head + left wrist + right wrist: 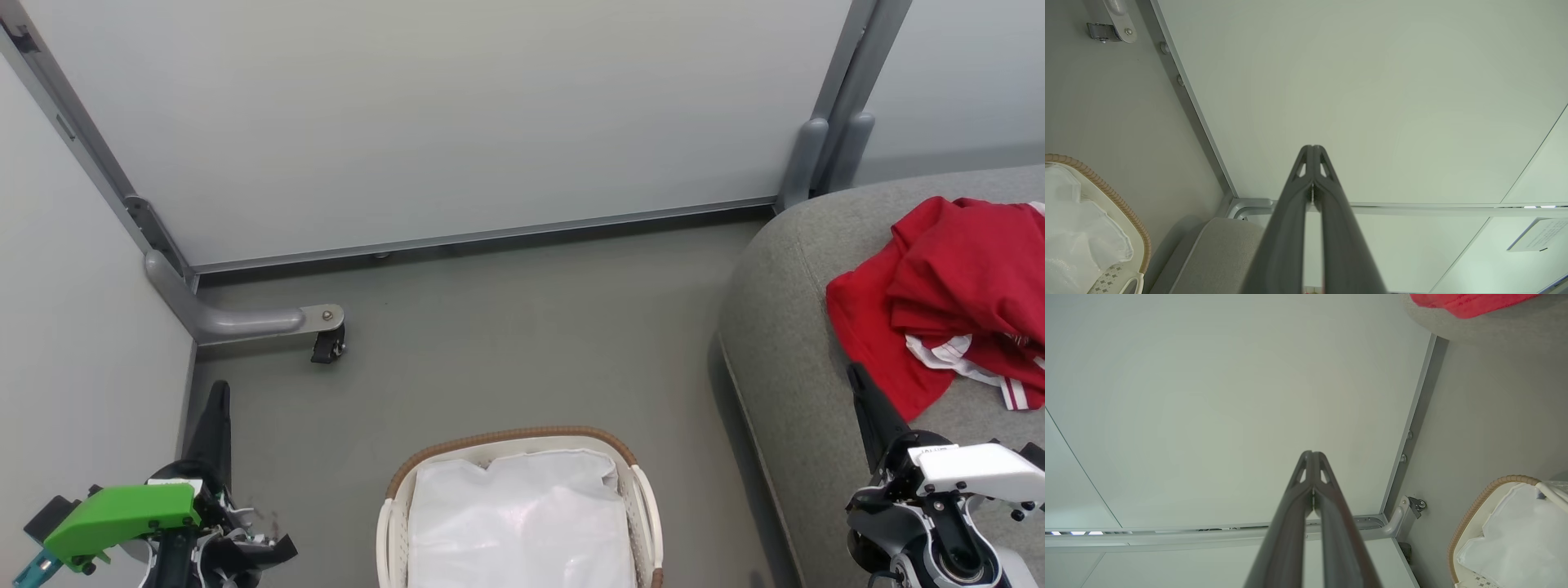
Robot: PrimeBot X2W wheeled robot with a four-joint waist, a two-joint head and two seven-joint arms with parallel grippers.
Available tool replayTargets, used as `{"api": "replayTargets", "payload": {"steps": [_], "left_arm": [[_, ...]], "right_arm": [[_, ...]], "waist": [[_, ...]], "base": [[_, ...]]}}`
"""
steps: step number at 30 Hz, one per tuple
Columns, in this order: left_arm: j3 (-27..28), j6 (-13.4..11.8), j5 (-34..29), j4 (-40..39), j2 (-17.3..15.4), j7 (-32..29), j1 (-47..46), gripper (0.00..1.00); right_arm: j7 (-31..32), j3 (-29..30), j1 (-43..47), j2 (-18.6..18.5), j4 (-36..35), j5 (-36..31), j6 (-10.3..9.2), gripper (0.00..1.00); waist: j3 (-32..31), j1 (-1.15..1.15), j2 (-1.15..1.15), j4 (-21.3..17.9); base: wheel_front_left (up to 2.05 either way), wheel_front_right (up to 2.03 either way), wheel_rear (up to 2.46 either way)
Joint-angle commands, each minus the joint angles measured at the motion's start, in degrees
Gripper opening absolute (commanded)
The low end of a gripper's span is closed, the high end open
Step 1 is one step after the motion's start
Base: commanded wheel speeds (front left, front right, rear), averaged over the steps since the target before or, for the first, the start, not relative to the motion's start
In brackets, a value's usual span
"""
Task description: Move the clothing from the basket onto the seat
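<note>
Clothing (pixel 955 286) sits heaped on the seat (pixel 784 343); basket (pixel 506 434) holds its white liner (pixel 522 523), no red visible. Left gripper (pixel 1312 148) and right gripper (pixel 1312 453) are fully closed, holding nothing. You look done; next, check under the liner.

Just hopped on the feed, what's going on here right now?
Nothing is being handled at this moment. The left gripper and right gripper are both shut and empty, held low on either side of the basket with their fingers pointing toward the partition wall. The red clothing lies in a heap on the seat. What shows of the basket holds just its white liner, so the move looks done.
</note>
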State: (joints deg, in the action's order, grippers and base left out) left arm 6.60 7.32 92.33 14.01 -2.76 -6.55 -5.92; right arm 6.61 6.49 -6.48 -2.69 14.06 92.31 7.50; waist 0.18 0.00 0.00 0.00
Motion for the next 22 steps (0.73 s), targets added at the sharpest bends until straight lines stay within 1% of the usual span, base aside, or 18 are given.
{"api": "replayTargets", "payload": {"steps": [1, 22], "left_arm": [[0.10, 0.33, 0.11, -0.03, -0.25, -0.21, -0.62, 0.00], [0.12, 0.33, 0.10, -0.02, -0.25, -0.23, -0.62, 0.00]], "right_arm": [[0.09, 0.13, 0.50, -0.36, -0.18, 0.19, -0.02, 0.00], [0.09, 0.13, 0.51, -0.36, -0.18, 0.20, -0.02, 0.00]], "waist": [[0.00, 0.00, 0.00, 0.00], [0.00, 0.00, 0.00, 0.00]], "base": [[0.00, 0.00, 0.00], [0.00, 0.00, 0.00]]}}
